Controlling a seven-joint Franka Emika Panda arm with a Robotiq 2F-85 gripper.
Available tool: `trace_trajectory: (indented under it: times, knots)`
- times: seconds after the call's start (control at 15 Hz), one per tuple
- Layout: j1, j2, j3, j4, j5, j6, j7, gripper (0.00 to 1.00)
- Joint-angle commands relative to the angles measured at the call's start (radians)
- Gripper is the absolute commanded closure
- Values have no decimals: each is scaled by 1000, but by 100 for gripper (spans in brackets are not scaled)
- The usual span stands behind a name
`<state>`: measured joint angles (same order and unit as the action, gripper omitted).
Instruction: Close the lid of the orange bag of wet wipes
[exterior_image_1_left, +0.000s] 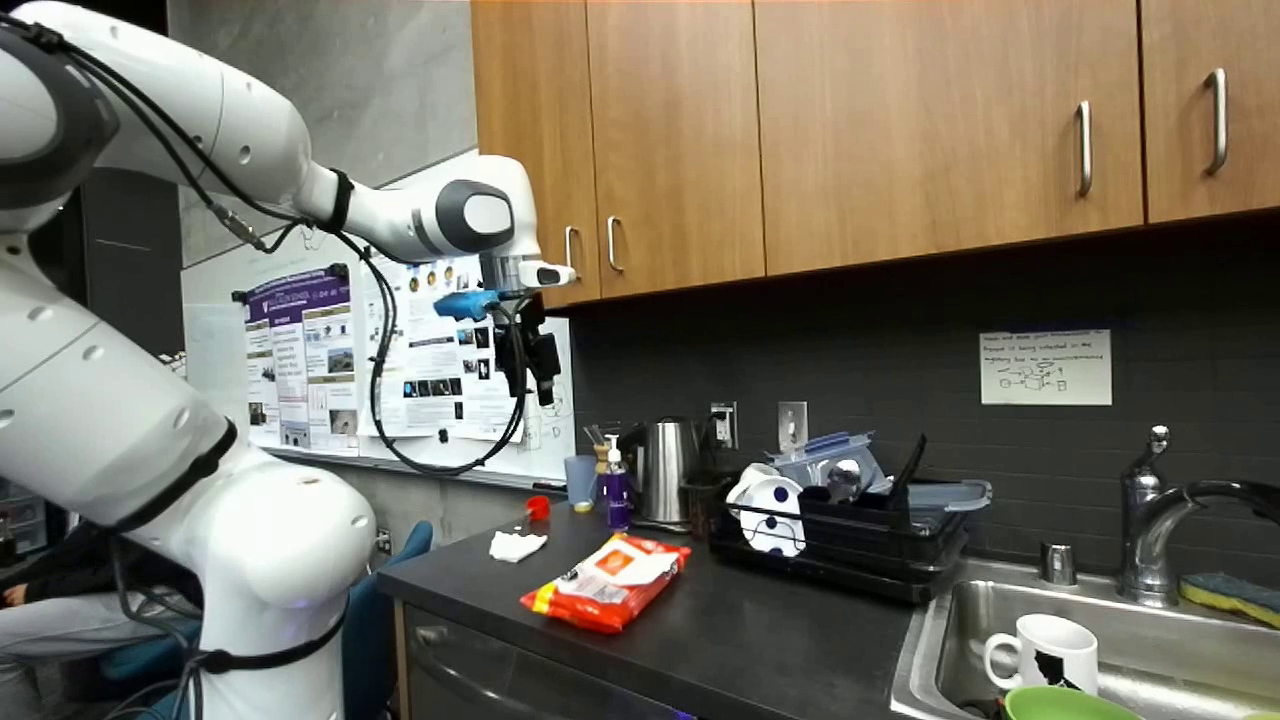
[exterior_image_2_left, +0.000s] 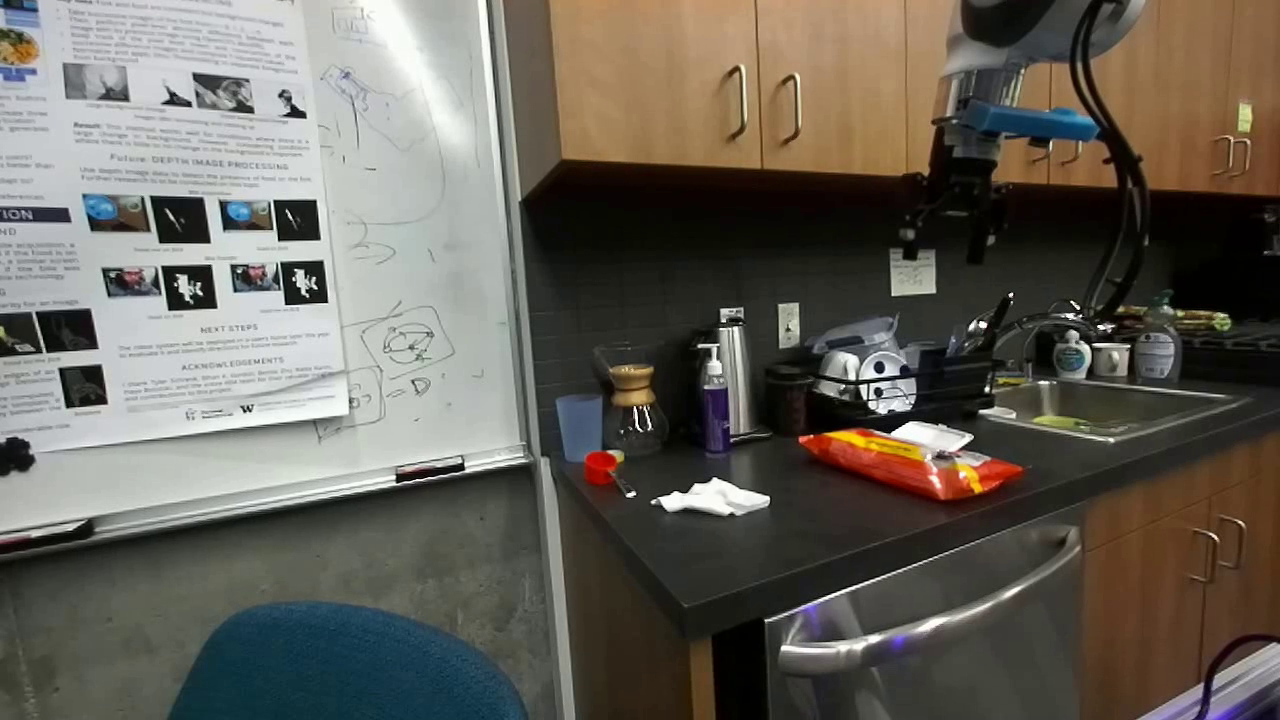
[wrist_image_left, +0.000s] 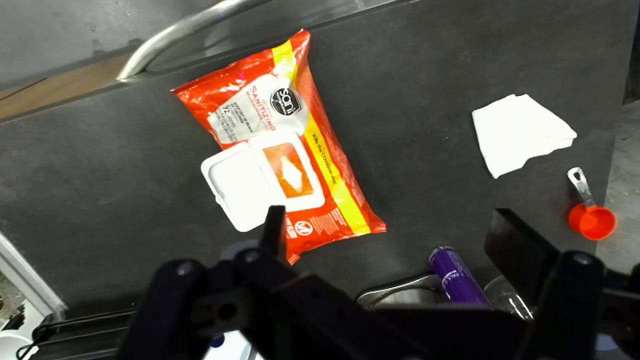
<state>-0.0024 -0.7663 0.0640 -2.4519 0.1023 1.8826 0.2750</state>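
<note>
The orange bag of wet wipes (exterior_image_1_left: 580, 607) lies flat on the dark counter; it also shows in an exterior view (exterior_image_2_left: 890, 465) and in the wrist view (wrist_image_left: 325, 150). Its white lid (wrist_image_left: 240, 185) is swung open on its hinge, lying out past the bag's side and uncovering the orange label in the frame. The lid also shows in an exterior view (exterior_image_2_left: 935, 435). My gripper (exterior_image_2_left: 943, 250) is open and empty, high above the counter, pointing down; it also shows in an exterior view (exterior_image_1_left: 533, 392). In the wrist view the gripper's (wrist_image_left: 390, 217) left finger overlaps the lid's corner in the picture only.
A white crumpled tissue (wrist_image_left: 520, 132) and a red measuring cup (wrist_image_left: 592, 222) lie towards the counter's end. A purple bottle (exterior_image_2_left: 716, 415), a steel kettle (exterior_image_1_left: 668, 470) and a black dish rack (exterior_image_1_left: 830, 555) stand along the back wall. Cabinets (exterior_image_1_left: 680, 130) hang overhead.
</note>
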Motion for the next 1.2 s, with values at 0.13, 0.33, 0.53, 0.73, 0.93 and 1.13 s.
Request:
trace_trajectory:
  times: [0.13, 0.33, 0.53, 0.73, 0.93, 1.13]
  knots:
    - [7, 101, -27, 39, -18, -48, -148, 0]
    - [5, 176, -54, 58, -36, -45, -238, 0]
    - [-2, 264, -85, 86, -56, -29, -310, 0]
    - [-12, 354, -113, 126, -77, -6, -357, 0]
    - [-28, 449, -133, 169, -104, 29, -384, 0]
    - [-42, 540, -149, 219, -124, 65, -406, 0]
